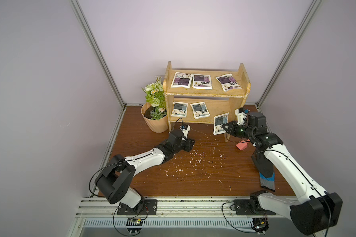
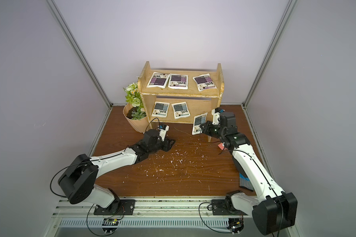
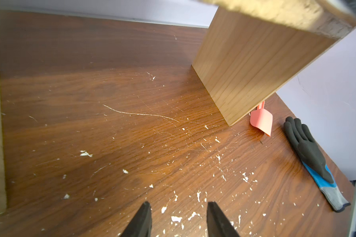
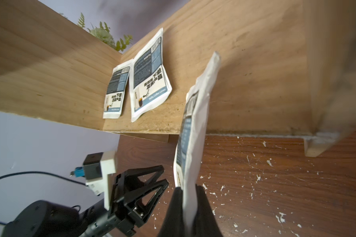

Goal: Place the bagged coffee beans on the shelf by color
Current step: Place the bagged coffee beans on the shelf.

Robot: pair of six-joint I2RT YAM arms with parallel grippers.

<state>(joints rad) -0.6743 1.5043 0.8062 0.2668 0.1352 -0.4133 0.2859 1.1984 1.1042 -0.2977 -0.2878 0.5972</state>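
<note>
In both top views the shelf point(image 1: 206, 93) stands at 12 o'clock on the table point(image 1: 193, 180), with three purple bags point(image 1: 201, 81) on the upper board and two grey-blue bags point(image 1: 199, 110) on the lower one. The right gripper point(image 1: 226, 128) holds a third grey-blue bag point(image 1: 220, 123) at the 3 o'clock end of the lower board's front edge. The left gripper point(image 1: 190, 144) is low, at 7 o'clock from the shelf. In the left wrist view its jaws stand partly apart, with nothing between. In the right wrist view the jaws pinch one edge of the third grey-blue bag point(image 4: 193, 123).
</note>
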